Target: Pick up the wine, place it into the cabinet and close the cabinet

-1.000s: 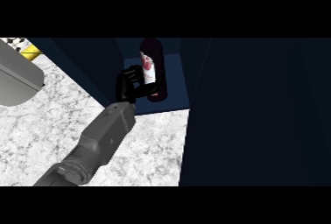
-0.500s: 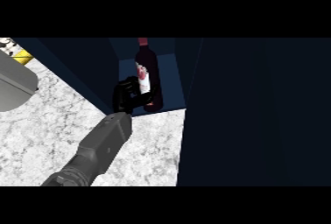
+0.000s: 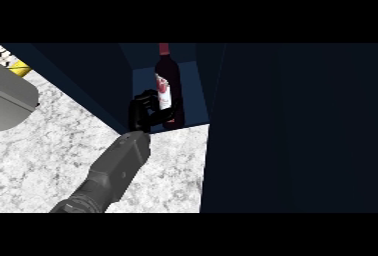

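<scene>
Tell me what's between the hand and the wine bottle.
Nothing: in the head view the left hand has its fingers curled round the wine bottle.

**Dark cabinet, bright counter**

Most of the view is dim: the cabinet (image 3: 295, 125) reads near-black navy, its inner recess only slightly lighter. The speckled counter (image 3: 44, 150) at lower left is evenly and brightly lit. The wine bottle (image 3: 165, 85) catches a pale highlight on its label.

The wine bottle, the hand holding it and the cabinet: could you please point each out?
wine bottle (image 3: 165, 90): head view, on its label.
left hand (image 3: 142, 111): head view, on its curled fingers.
cabinet (image 3: 295, 130): head view, on its dark door.
</scene>
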Robot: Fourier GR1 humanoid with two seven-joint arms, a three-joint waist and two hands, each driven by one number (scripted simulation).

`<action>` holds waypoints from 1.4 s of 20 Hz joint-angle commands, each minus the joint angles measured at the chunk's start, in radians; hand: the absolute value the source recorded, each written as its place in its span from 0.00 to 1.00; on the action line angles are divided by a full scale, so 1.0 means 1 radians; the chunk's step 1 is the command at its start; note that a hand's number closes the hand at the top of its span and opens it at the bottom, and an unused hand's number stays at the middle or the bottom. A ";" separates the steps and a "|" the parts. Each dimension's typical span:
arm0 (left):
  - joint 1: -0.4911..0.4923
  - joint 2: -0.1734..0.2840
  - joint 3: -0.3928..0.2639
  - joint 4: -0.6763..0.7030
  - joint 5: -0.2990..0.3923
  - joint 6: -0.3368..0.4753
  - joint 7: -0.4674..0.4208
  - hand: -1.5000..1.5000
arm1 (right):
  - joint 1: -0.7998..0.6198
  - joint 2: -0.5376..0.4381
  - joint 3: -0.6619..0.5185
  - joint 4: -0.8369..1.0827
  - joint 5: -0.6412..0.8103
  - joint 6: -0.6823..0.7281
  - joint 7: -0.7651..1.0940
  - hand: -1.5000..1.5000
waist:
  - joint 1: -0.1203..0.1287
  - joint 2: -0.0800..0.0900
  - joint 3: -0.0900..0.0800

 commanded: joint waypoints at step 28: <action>-0.274 0.000 -0.025 0.027 0.085 0.150 0.190 1.00 | 0.058 -0.015 -0.051 -0.030 -0.041 0.027 -0.013 0.00 | 0.023 0.008 0.003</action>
